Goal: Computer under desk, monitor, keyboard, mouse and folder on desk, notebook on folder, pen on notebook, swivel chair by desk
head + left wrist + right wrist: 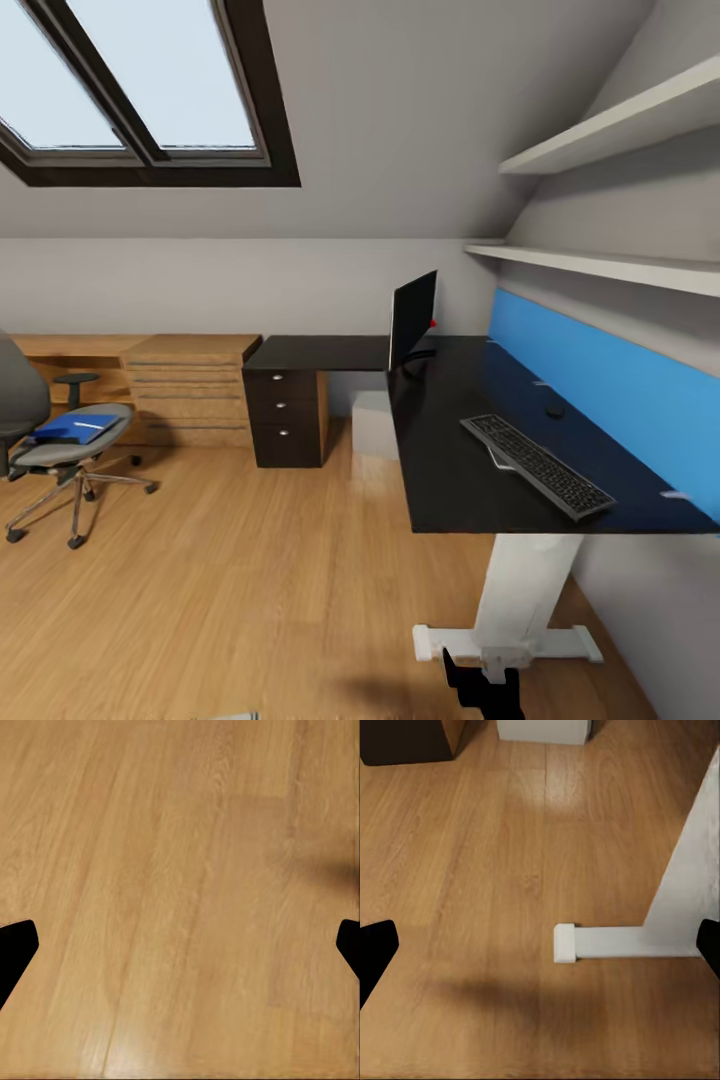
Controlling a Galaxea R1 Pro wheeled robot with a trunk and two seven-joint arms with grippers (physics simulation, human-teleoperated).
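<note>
We are facing the desk point(440, 480) with both grippers' fingers point(15, 945) apart, empty, since the folder point(75, 428) is probably waiting on the swivel chair point(60, 455).

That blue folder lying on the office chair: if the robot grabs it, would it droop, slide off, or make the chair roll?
The folder lies flat and thin on the seat, so it probably bends a little if lifted by one edge. Its surface looks smooth, so it might slip in a grip. The swivel chair stands on castors on the wood floor, so a push would likely roll it.
</note>
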